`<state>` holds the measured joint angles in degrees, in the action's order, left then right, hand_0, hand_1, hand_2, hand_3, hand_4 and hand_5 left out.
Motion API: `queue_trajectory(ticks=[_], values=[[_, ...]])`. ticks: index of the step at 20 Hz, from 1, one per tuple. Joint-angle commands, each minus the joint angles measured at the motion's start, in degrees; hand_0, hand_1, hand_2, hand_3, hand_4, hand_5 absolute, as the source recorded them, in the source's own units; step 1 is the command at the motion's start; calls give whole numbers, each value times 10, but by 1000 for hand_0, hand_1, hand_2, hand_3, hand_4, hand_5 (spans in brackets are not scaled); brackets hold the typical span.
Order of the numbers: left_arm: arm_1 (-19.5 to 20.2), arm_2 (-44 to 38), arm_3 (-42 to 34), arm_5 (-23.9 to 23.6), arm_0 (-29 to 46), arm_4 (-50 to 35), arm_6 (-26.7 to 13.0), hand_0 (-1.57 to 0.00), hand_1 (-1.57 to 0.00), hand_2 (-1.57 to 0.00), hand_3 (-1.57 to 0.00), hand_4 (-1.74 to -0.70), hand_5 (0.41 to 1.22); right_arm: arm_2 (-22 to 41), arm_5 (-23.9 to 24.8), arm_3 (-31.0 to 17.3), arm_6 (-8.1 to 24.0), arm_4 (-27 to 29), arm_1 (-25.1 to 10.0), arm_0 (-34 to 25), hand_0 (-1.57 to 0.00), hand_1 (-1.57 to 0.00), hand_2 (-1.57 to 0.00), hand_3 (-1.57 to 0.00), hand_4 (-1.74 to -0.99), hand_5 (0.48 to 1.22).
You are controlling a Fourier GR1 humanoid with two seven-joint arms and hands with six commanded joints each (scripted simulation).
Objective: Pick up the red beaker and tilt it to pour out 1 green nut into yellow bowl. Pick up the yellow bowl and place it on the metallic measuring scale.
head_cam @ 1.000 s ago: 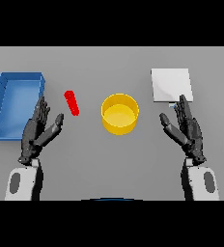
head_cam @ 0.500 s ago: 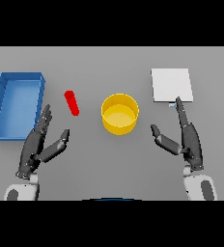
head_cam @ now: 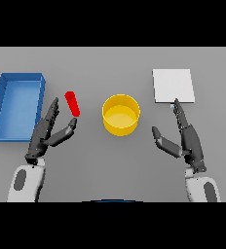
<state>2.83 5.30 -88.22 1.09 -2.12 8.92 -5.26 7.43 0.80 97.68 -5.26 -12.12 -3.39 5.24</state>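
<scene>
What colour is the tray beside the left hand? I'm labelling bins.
Blue, seen in the head view: the tray.

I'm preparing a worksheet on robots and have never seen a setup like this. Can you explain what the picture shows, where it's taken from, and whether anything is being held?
The view looks down from a humanoid robot's head at a grey table. Its left hand and right hand are both open and hold nothing. On the table lie a blue tray, a small red beaker just beyond the left hand's thumb, a yellow bowl in the middle, and a flat pale measuring scale at the right.
</scene>
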Motion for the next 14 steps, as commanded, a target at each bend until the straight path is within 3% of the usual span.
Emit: queue_trajectory(ticks=[1, 8, 14], values=[[4, -8, 21, 0, -14, -1, 15, 1, 1, 1, 1, -1178, 648, -2, -1, 1, -5, 4, 0, 1, 1, 1, 1, 1, -1219, 626], [2, -27, 142, 5, -119, 0, 56, 1, 1, 1, 1, -1197, 646, -4, -5, -1, -1, 3, -6, -2, 1, 1, 1, 1, -1218, 626], [-5, -30, 222, -23, -180, 30, 62, 1, 1, 1, 1, -1196, 664, -8, -8, 13, -2, 15, -6, 11, 1, 1, 1, 1, -1233, 634]])
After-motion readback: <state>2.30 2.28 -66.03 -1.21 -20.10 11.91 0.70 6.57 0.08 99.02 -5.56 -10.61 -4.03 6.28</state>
